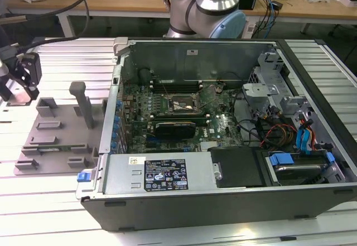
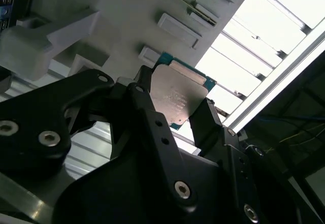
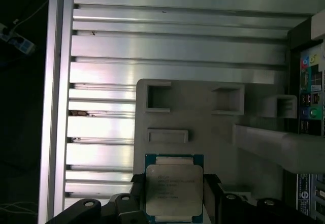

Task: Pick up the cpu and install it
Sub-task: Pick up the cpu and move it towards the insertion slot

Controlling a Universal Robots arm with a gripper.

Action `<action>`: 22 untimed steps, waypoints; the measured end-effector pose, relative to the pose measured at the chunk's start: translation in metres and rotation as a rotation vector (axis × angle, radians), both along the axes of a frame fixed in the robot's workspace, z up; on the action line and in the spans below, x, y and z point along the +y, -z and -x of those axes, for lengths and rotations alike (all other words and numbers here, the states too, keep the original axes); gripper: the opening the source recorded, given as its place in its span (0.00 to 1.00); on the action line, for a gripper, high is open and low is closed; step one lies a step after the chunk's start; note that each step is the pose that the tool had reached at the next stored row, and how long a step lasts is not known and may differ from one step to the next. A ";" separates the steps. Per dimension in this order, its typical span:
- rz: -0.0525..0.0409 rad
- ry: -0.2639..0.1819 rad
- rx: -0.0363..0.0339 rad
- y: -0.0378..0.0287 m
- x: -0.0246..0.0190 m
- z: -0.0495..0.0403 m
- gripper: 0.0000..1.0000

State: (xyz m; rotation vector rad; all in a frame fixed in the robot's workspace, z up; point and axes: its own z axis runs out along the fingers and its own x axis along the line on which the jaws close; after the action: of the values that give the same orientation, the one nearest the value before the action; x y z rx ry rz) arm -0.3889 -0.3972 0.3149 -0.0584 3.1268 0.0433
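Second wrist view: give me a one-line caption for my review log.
The gripper clamps the cpu by two opposite edges, with the grey fixture plate behind it.

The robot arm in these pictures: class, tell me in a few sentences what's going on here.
The gripper is shut on the cpu, fingers against two opposite edges, in both wrist views. It is at the grey fixture plate, on the exterior view's left. The open computer case with its socket lies to that view's right, apart from the gripper.
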 end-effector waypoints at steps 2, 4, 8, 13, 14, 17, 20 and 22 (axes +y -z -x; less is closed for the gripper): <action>0.0000 0.000 0.0000 -0.0030 0.0000 0.0000 0.55; 0.0001 0.000 0.0000 -0.0065 0.0000 0.0000 0.55; 0.0000 0.000 -0.0001 -0.0123 0.0001 0.0000 0.55; 0.0000 0.000 0.0000 -0.0225 0.0004 0.0000 0.55; 0.0000 0.000 0.0000 -0.0237 0.0004 0.0000 0.55; 0.0000 0.000 0.0000 -0.0266 0.0005 0.0000 0.55; 0.0000 0.000 0.0000 -0.0320 0.0007 0.0000 0.55; 0.0000 0.000 0.0000 -0.0355 0.0009 0.0000 0.55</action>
State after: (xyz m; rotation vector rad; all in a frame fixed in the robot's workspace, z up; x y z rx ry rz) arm -0.3889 -0.3963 0.3503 -0.0584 3.1268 0.0433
